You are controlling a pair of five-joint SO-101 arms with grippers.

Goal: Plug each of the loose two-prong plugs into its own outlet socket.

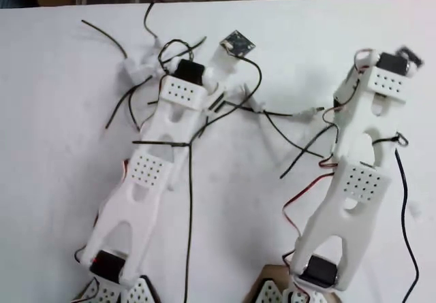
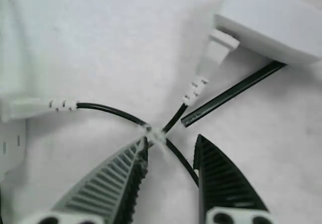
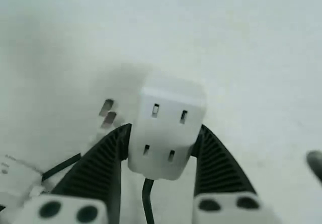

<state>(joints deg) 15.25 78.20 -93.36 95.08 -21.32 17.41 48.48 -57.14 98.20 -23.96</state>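
Cord (image 2: 110, 110) between parted left gripper (image 2: 171, 142) | right gripper (image 3: 164, 130) clamps outlet block (image 3: 171, 103), loose plug (image 3: 106, 113) just beside its edge | table (image 3: 236, 32) beyond.

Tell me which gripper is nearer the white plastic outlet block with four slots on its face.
Right. The right gripper clasps the white plastic four-slot outlet block between its fingers; the left gripper stands elsewhere, open over crossed black cords.

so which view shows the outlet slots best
Right wrist view: outlet block in the end effector, four slots facing the camera. High view: the right arm covers it. Left wrist view: other cords.
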